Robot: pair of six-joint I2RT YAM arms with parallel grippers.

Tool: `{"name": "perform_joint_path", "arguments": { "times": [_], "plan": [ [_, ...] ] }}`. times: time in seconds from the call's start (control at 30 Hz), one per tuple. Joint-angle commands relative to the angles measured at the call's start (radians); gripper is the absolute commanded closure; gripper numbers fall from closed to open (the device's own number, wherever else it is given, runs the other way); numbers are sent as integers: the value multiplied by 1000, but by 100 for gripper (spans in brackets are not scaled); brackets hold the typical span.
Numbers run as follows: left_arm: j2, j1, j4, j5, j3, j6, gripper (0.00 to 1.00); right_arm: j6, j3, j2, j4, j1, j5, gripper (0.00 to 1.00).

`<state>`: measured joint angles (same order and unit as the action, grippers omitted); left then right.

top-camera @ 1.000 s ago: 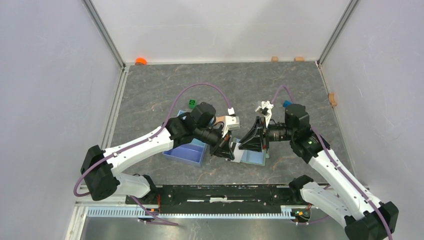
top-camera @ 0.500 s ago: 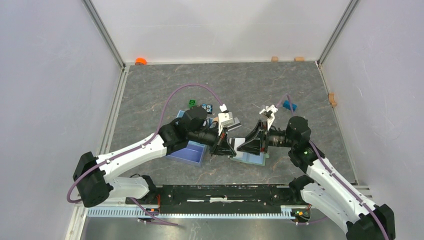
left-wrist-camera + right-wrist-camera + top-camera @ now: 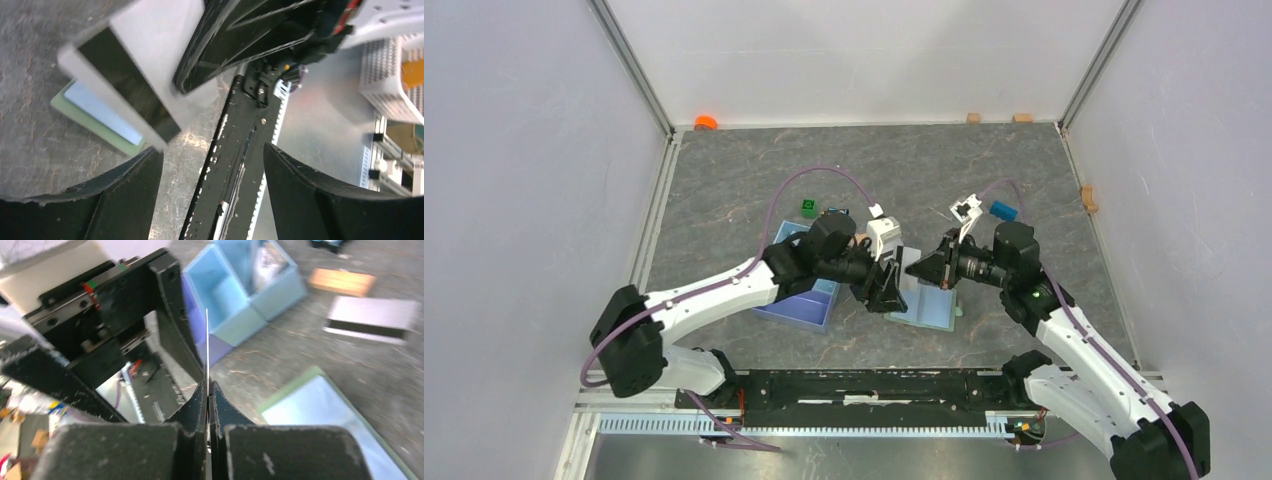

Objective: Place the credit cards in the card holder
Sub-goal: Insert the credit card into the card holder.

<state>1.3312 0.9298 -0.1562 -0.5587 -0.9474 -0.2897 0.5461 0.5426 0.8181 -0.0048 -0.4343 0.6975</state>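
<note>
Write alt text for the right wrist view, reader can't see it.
The right gripper pinches a thin credit card, seen edge-on and upright, close in front of the open left gripper. Lower right, the card holder lies open on the grey table; farther back sit a light blue tray and a second card with a dark stripe, lying flat.

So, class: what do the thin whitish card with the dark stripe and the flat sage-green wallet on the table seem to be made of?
Thin whitish card: probably stiff plastic, with a matte face and a glossy dark stripe; it is unbent and very thin edge-on. Flat sage-green wallet: perhaps faux leather or soft plastic, matte, with a smooth pale blue inside; too blurred to be sure.
</note>
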Motion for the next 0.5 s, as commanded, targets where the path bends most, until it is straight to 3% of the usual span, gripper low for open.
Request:
{"name": "perform_joint_path", "arguments": {
  "times": [0.0,0.17,0.3,0.47],
  "plan": [
    [94,6,-2,147,-57,-157,20,-132,49,34,-248,71,-214,100],
    [227,10,-3,248,-99,-258,19,-158,-39,55,-258,229,-174,100],
    [303,12,-1,294,-104,-300,18,-153,-141,79,-190,351,-30,100],
    [373,14,-51,348,-124,-295,18,-122,-221,111,-99,373,54,100]
  ]
}}
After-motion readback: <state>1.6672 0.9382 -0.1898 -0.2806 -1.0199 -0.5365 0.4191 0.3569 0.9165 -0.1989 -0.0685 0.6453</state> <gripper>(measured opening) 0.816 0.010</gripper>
